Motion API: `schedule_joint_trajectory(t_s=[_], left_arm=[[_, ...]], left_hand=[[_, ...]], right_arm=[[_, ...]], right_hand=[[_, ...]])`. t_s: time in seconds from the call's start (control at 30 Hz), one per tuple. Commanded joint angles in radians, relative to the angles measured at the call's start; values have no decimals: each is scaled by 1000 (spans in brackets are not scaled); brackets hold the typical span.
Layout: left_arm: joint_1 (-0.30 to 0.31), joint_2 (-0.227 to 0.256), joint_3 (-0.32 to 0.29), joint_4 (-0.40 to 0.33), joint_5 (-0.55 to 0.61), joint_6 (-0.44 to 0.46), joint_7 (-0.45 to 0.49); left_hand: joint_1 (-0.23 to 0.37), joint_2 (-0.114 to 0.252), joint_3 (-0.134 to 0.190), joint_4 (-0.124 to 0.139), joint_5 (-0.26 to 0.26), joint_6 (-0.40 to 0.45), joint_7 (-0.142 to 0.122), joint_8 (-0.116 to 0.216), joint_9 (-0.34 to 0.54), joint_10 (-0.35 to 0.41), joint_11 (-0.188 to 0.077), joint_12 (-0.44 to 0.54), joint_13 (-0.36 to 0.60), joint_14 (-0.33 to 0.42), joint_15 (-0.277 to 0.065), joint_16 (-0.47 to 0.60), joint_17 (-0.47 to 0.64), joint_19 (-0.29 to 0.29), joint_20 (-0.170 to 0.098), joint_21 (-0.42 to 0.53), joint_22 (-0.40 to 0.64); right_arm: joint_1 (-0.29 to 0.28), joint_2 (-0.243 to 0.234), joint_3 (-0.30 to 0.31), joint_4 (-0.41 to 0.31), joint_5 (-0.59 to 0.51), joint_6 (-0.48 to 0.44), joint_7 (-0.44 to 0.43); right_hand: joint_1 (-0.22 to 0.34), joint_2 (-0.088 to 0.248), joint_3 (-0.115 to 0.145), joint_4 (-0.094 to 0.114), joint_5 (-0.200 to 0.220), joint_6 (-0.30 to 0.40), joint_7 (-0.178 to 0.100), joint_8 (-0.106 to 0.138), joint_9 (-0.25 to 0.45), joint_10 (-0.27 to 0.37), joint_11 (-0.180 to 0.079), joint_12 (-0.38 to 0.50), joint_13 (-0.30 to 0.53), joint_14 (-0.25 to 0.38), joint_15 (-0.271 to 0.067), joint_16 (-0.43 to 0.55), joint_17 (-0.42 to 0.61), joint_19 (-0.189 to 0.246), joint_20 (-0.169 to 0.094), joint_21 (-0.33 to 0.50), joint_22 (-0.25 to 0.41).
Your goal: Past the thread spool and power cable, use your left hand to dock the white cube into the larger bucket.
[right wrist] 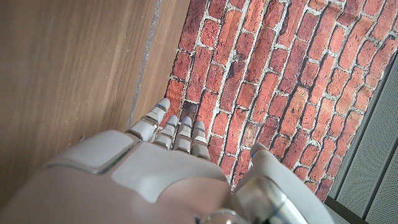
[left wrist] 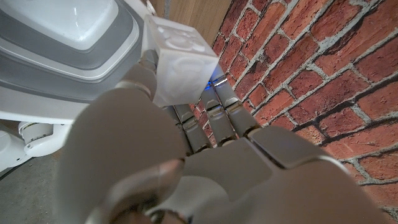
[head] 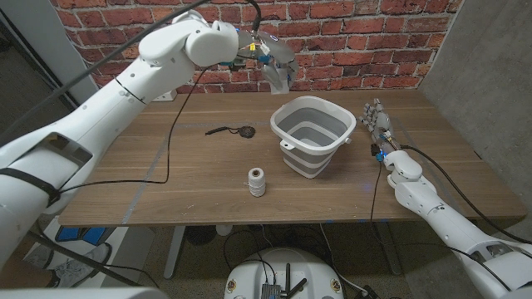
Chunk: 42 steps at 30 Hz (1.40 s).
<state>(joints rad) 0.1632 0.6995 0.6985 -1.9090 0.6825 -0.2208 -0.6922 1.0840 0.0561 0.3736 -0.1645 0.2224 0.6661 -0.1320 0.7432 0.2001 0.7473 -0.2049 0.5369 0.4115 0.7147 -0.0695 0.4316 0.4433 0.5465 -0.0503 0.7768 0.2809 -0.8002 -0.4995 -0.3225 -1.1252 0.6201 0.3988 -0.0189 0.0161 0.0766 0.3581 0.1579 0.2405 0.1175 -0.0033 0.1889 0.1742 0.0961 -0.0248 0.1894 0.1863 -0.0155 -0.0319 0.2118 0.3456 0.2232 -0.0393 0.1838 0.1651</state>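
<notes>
A: Cube (head: 278, 76) first, head view. It sits in the left hand (head: 268, 62), raised over the table (head: 150, 166) in front of the brick wall (head: 349, 41). The bucket (head: 312, 135) lies below the hand and a little toward the robot's right, mouth up. So, as I judge it, the coming move is a short carry across and then down.

B: And the spool (head: 257, 181) and cable (head: 233, 130)?

A: Both lie on the table on the robot's side of the hand, well apart from it. I'd say the hand is already beyond them. The cable is a small dark curl, the spool stands upright nearer the table's front edge.

B: Which hand is closer to the bucket?

A: The right hand (head: 380, 121) stands just beside it with fingers up and apart, holding nothing. But the left has the cube, and it hangs near the far rim.

B: Left wrist view?

A: The fingers (left wrist: 211, 115) grip the cube (left wrist: 180, 59) at their tips. Left of the cube is the bucket's (left wrist: 68, 56) grey and white wall, so the bucket lies to the side of the fingertips.

B: Right wrist view?

A: The right hand (right wrist: 168, 168) with its fingers straight and apart, empty, table (right wrist: 68, 74) and brick wall (right wrist: 273, 74) beyond it.
</notes>
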Motion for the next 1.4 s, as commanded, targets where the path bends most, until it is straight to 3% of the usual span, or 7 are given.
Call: schedule_joint_trajectory(t_s=[0.03,0.33,0.83,1.4], left_arm=[[-66,-87,58,89,-9,-58,35],[-113,-147,98,144,-21,-66,26],[-183,-236,172,297,-132,-93,-29],[-185,-245,225,340,-230,-81,-116]], left_hand=[[5,17,-1,-3,10,10,4,3,3,10,-1,8,85,11,-169,-4,3,-6,-148,9,4],[-1,17,-2,-2,10,11,5,2,3,8,0,7,91,14,-169,-9,5,-6,-147,17,3],[-7,19,-1,-2,12,9,13,0,3,5,1,4,100,17,-169,-18,9,-13,-146,29,1],[-20,21,0,1,13,7,19,-3,3,-1,2,-1,109,19,-167,-28,11,-16,-144,42,-1]], right_arm=[[1,-8,7,11,9,9,18],[15,-13,7,29,9,8,31],[36,-2,3,70,9,18,41],[30,-12,5,51,-1,29,33]], right_hand=[[-6,62,-2,4,0,7,1,2,4,0,-4,3,3,-4,-13,9,3,0,-1,6,4],[-6,62,-3,4,0,7,0,2,4,0,-3,3,3,-5,-14,9,3,0,-1,6,4],[-6,62,-4,4,0,9,2,2,4,1,-3,4,3,-5,-15,10,3,0,-1,6,4],[-4,63,-3,3,1,8,1,1,4,1,-2,3,3,-5,-23,9,2,-2,-8,6,4]])
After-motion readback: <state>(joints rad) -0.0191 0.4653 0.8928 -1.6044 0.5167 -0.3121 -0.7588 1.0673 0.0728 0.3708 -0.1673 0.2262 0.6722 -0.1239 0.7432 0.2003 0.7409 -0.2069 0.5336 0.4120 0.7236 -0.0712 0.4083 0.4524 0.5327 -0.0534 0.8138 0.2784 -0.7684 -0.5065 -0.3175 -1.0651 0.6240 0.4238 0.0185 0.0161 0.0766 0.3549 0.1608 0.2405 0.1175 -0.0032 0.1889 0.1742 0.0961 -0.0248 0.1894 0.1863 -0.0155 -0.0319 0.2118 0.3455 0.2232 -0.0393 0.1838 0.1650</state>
